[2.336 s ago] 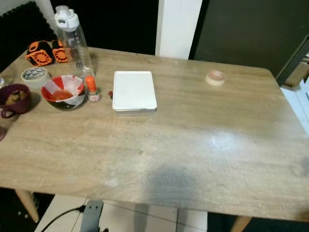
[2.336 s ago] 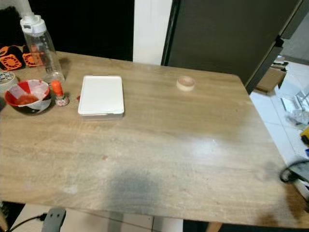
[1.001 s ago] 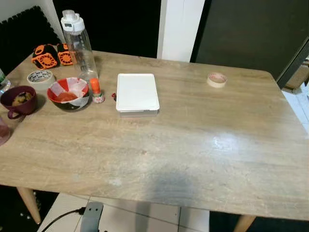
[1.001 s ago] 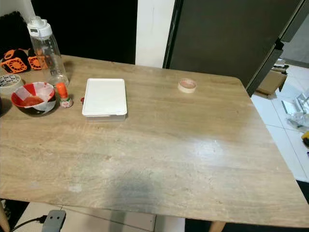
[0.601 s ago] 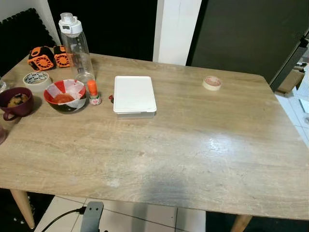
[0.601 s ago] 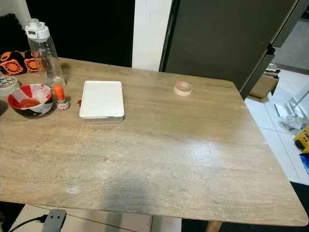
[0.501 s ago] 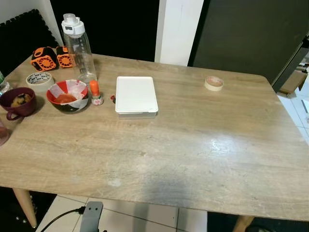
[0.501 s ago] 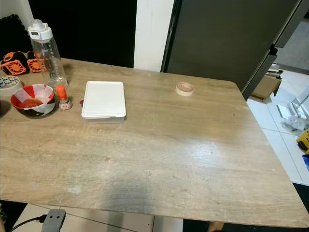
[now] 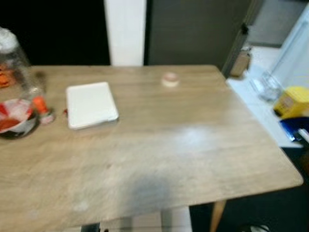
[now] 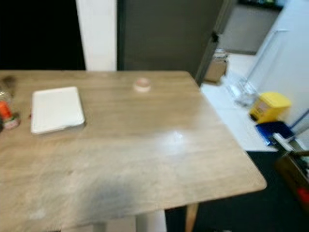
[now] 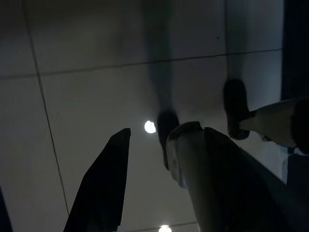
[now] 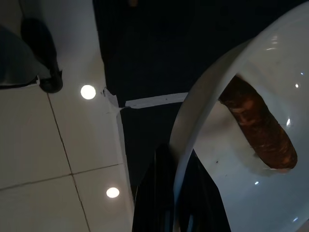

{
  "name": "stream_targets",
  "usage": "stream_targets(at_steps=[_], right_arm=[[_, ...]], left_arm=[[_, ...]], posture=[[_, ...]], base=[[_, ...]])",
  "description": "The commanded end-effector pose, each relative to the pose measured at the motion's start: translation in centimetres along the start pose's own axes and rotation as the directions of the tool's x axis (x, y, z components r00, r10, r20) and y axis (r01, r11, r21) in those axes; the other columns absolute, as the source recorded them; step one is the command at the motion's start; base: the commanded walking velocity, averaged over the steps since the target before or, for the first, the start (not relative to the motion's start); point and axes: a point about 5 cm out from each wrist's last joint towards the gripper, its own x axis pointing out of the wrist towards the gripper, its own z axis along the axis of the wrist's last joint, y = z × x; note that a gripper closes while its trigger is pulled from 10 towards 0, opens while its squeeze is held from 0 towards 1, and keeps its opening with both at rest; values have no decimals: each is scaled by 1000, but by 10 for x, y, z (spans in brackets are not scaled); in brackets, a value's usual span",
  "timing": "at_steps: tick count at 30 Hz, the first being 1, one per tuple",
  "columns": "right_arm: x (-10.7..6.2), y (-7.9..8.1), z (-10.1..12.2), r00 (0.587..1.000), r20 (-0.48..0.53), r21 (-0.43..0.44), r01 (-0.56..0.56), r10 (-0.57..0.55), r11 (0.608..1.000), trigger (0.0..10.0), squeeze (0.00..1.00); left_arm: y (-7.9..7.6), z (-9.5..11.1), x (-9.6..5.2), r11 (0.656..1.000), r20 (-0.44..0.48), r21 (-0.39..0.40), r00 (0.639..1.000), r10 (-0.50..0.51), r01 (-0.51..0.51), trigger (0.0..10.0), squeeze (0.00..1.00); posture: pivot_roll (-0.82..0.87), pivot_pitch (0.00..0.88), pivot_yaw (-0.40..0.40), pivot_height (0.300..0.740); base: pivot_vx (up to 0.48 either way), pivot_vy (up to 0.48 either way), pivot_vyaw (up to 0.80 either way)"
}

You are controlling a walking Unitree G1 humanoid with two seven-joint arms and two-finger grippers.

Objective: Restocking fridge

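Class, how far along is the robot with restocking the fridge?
Done: a white dish of brown food is picked up. In hand: the right hand grips its rim; the left hand hangs open. Left: the fridge looks shut, and a white box sits on the table.

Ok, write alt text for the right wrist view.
The right gripper pinches the rim of a white plate carrying a brown sausage-like piece of food, hanging above a pale tiled floor with light reflections and a dark mat beside it.
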Motion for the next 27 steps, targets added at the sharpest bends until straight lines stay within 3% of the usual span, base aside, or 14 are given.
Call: stream_targets(at_steps=[1,4,15,25,27], right_arm=[[0,1,-2,1000,-7,-10,-5,5,1000,10000,0],[0,2,-2,1000,-9,-12,-6,6,1000,10000,0],[0,8,-8,1000,-19,-9,-16,16,1000,10000,0],[1,12,-13,999,-29,-12,-27,26,1000,10000,0],[1,12,-13,999,-30,-16,-29,28,999,10000,0]], left_arm=[[-3,-7,0,1000,-26,-19,1000,-7,7,10000,0],[-3,-8,-1,1000,-30,-17,1000,-6,5,10000,0],[-1,-11,-2,1000,-39,-12,999,-11,10,10000,0],[0,-13,-2,999,-66,39,997,-33,36,10000,0],[0,-14,-2,999,-72,32,997,-38,41,10000,0]], posture=[[41,41,-96,740],[40,42,-93,740],[41,52,-78,740],[44,55,-74,740],[44,55,-74,740]], base=[[0,0,-781],[0,0,-781],[0,0,0],[0,0,0],[0,-431,0]])
